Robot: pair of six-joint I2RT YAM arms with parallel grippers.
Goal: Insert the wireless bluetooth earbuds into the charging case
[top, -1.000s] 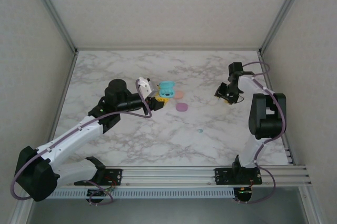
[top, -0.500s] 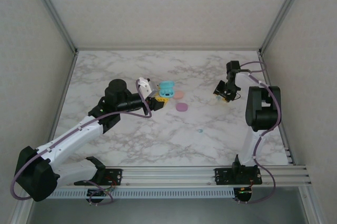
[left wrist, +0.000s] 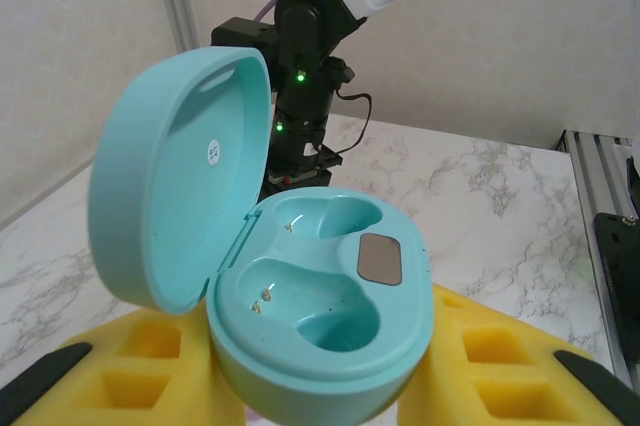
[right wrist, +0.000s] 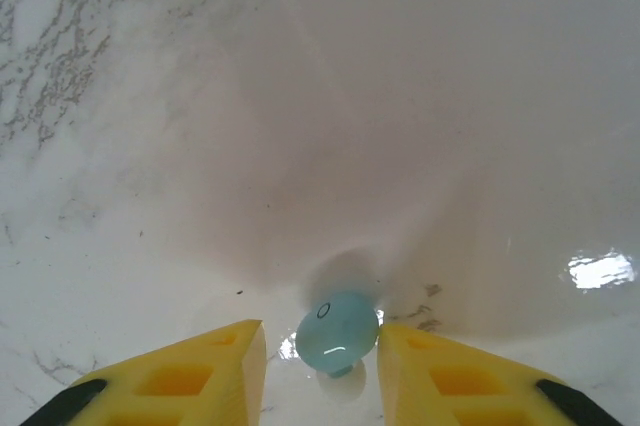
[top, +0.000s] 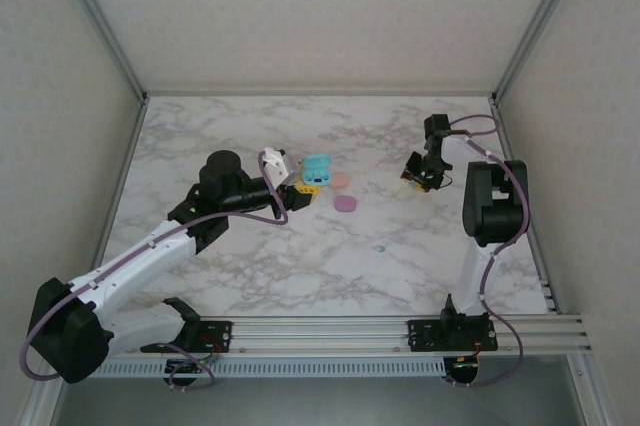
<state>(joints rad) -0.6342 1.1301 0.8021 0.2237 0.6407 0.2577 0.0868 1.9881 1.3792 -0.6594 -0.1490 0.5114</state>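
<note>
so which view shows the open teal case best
left wrist: the teal case sits close up, lid raised, both wells empty. top external gives just a small, distant teal shape, too small to see inside.

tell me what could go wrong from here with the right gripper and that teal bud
1. The round teal bud sits off-centre between the right gripper's fingers, closer to one; a squeeze may flick it away.
2. The open teal case in the left gripper has small shaped wells, so a badly turned bud may not seat.
</note>
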